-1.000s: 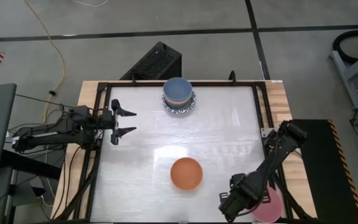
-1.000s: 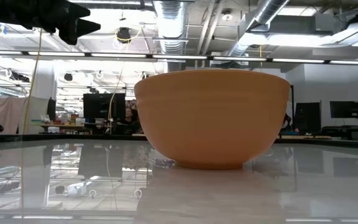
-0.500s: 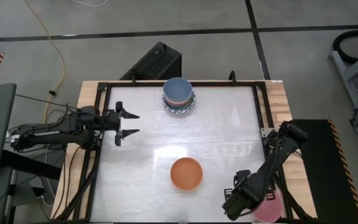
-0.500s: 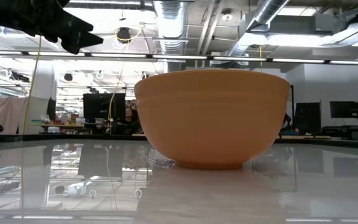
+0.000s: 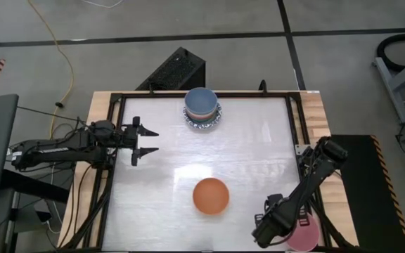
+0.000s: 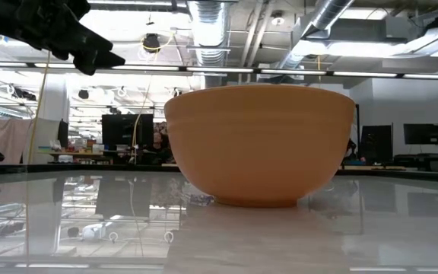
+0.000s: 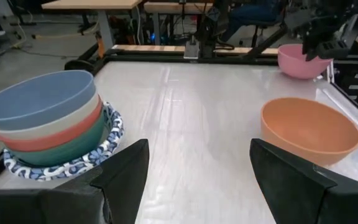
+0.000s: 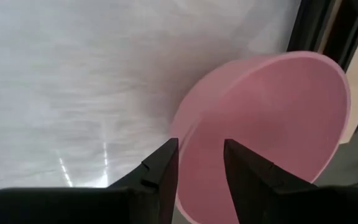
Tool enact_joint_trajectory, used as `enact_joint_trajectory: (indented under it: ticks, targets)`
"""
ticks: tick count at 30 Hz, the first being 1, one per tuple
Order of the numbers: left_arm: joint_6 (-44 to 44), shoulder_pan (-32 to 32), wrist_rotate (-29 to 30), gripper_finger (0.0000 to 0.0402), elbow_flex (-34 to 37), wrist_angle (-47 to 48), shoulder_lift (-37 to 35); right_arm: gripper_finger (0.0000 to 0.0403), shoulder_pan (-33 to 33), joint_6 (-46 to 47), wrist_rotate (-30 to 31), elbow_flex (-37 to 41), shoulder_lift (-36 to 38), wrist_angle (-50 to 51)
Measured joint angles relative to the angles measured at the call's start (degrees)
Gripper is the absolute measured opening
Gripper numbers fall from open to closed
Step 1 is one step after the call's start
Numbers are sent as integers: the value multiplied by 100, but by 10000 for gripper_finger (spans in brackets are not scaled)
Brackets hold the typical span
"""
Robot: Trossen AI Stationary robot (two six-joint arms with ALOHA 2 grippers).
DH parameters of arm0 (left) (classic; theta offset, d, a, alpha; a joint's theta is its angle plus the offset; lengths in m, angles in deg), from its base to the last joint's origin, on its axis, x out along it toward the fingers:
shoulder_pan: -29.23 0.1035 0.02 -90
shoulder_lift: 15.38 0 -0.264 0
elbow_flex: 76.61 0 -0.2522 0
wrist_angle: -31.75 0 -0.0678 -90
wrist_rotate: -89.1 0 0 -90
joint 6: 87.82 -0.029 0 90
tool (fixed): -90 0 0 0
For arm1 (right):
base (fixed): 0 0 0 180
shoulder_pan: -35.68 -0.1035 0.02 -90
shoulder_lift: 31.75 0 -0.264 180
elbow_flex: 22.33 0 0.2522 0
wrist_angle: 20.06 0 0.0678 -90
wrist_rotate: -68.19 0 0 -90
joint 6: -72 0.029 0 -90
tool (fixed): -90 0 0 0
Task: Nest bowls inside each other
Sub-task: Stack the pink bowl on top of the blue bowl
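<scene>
A stack of several nested bowls (image 5: 202, 107), blue on top and a blue-patterned one at the bottom (image 7: 61, 163), stands at the table's far middle. An orange bowl (image 5: 210, 195) sits upright on its base near the front middle (image 6: 258, 144). A pink bowl (image 5: 306, 233) rests at the near right corner (image 8: 272, 130). My right gripper (image 8: 201, 168) points steeply down over the pink bowl's left rim, open, one finger outside the wall and one inside; no touch shows. My left gripper (image 5: 148, 140) hangs open above the table's left side, pointing right.
A black frame (image 5: 297, 133) runs around the white tabletop, and the pink bowl lies close to its right rail. A wide bare stretch of table (image 5: 259, 154) lies between the stack, the orange bowl and the pink bowl.
My right gripper has sunk toward the pink bowl, mostly in the last half second, with its finger gap unchanged. My left gripper has tipped its fingers somewhat downward. The bowls have stayed where they were.
</scene>
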Motion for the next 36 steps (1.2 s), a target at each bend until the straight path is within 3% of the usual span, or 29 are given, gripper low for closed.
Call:
enact_joint_trajectory:
  ticks: [14,17,22,25,30,36]
  targets:
    - [-11,-2,2,270,0,-10,2,141,-46,-61,-17,804,-4,-1137]
    - [-15,-1,2,270,0,-13,2,112,3,-134,-20,799,-2,-1090]
    - [-18,-1,13,270,0,-23,2,19,141,-293,15,792,-3,-943]
    - [-13,0,21,270,0,-25,2,15,266,-432,89,793,-2,-775]
    - [52,-2,31,270,0,-35,2,8,636,-1296,968,757,-2,-775]
    - [487,0,31,270,0,-195,2,8,1486,-3117,2304,435,-2,-182]
